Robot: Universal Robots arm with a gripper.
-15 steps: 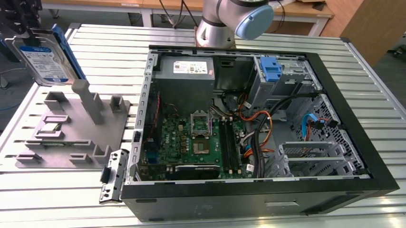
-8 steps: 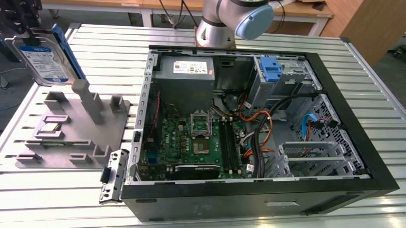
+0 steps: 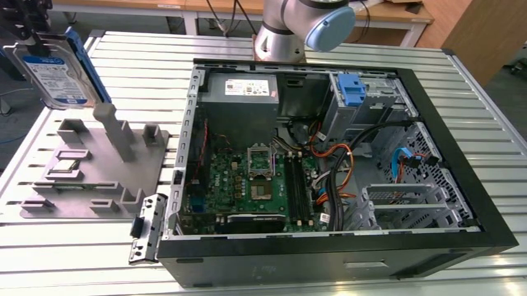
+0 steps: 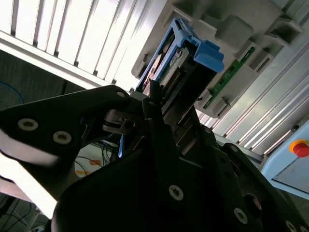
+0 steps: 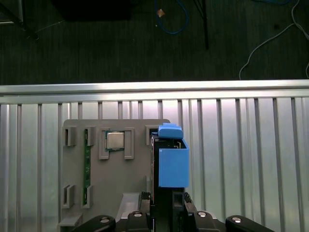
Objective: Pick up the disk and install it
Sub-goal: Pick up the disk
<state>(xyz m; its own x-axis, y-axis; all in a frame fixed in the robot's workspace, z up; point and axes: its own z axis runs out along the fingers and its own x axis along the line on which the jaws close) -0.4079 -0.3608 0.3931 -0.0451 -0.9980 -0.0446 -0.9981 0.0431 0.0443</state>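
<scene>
The tool [image 3: 39, 34] is closed on the disk [image 3: 54, 75], gripping it by its upper end and holding it in the air over the far corner of the worktop [image 3: 132, 52] at the exterior view's left. The disk hangs nearly upright, slightly tilted, with its white-and-blue label facing the exterior camera and a blue rail along the edge nearer the case [image 3: 465, 166]. It touches nothing but the tool and hangs above a grey plate [image 3: 99, 176] of posts and slots that lies by the worktop edge at the exterior view's left. In the first wrist view the disk [image 5: 173, 166] shows end-on, blue rail outward, between the tool's fingers [image 5: 145, 212], over the plate's edge; a chip [image 5: 115, 141] and a green memory stick [image 5: 87, 164] sit in the plate's slots. The open case fills the middle of the worktop, with the arm [image 3: 305, 28] rising behind it.
</scene>
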